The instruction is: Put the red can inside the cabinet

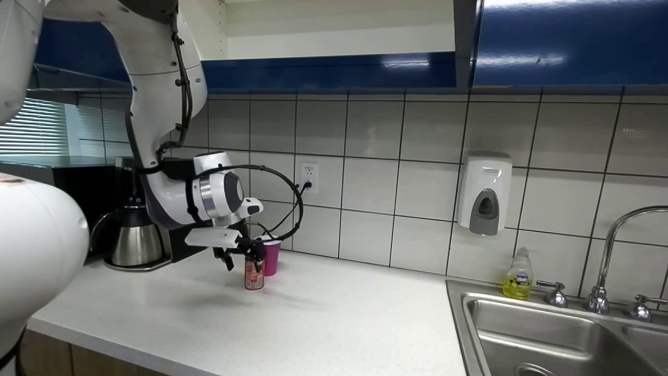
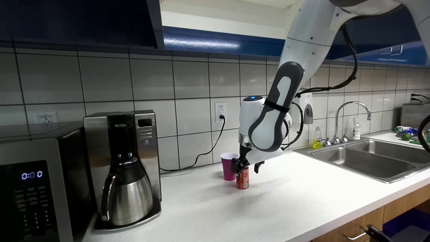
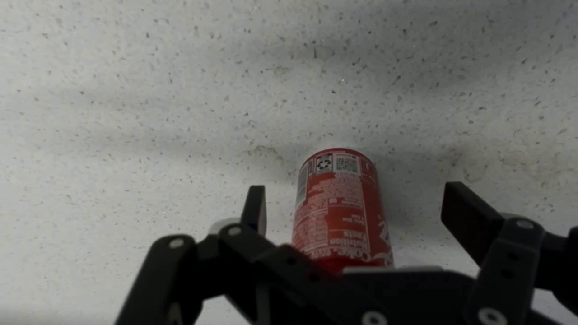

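- Your red can (image 3: 341, 203) stands upright on the white table (image 1: 339, 324), so the table carries its weight, not you.
- Your pincer (image 3: 359, 210) is wide apart. The can sits between its fingers (image 3: 472, 221), and the wrist view shows a gap on each side, so neither one seems to squeeze it.
- The can looks closer to the finger at the left of the wrist view. That finger may touch first and nudge the can, so you may want to line up a bit better before you squeeze.
- The can's top hides behind the pincer's dark middle there, so you cannot tell if they touch.
- The pink cup (image 2: 228, 170) stands just beside the can, on the wall (image 1: 370, 185) side. You may bump it if you swing, so going straight up looks safest.
- The cabinet (image 1: 339, 34) hangs above the table with its pale inside showing, likely open so the can goes right in. You look close to the grab; the lift is not yet done.
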`<state>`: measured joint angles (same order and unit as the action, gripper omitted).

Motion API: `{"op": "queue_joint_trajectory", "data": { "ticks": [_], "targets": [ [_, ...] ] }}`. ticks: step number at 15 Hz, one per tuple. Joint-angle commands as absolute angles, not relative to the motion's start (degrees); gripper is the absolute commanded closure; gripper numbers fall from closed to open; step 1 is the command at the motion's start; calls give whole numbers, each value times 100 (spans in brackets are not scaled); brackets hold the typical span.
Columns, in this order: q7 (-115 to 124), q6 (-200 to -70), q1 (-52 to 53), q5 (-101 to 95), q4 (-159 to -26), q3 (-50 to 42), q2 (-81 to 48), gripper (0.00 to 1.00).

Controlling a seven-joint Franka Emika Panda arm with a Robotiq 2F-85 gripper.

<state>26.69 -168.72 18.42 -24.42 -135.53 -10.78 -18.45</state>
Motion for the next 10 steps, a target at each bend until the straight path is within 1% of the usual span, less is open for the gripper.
{"op": "queue_joint_trajectory", "data": {
  "ticks": [1, 10],
  "targets": [
    [2995, -16982, 2092, -2650, -13442, -1368, -1953, 0],
    [3033, -17171, 2400, -2576, -13328, -1706, -2145, 0]
  ]
}}
